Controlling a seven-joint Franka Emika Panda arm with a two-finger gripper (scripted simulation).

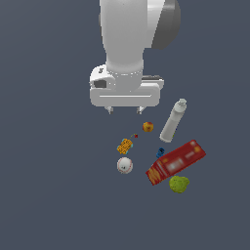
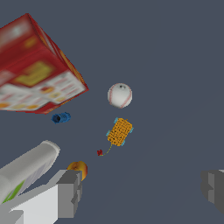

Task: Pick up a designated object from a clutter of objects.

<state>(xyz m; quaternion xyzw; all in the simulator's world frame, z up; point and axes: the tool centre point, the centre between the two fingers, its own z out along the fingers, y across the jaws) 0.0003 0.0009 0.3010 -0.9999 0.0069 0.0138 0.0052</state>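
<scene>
The white ball with red stitch marks (image 1: 125,165) lies on the grey floor, just below the yellow-orange block (image 1: 125,146) in the exterior view. It also shows in the wrist view (image 2: 120,95), beyond the block (image 2: 120,131). My gripper (image 1: 125,110) hangs above the clutter, apart from the ball, with its jaws wide open and empty. In the wrist view one fingertip (image 2: 70,192) stands near the orange-red ball (image 2: 78,168), and the gripper (image 2: 142,189) holds nothing.
A long red box (image 1: 176,162) lies at the exterior view's right, with a lumpy yellow-green ball (image 1: 179,184) below it and a tiny blue piece (image 1: 160,152) beside it. A pale bottle (image 1: 174,120) lies near the orange-red ball (image 1: 148,127). A tiny red speck (image 2: 99,152) sits by the block.
</scene>
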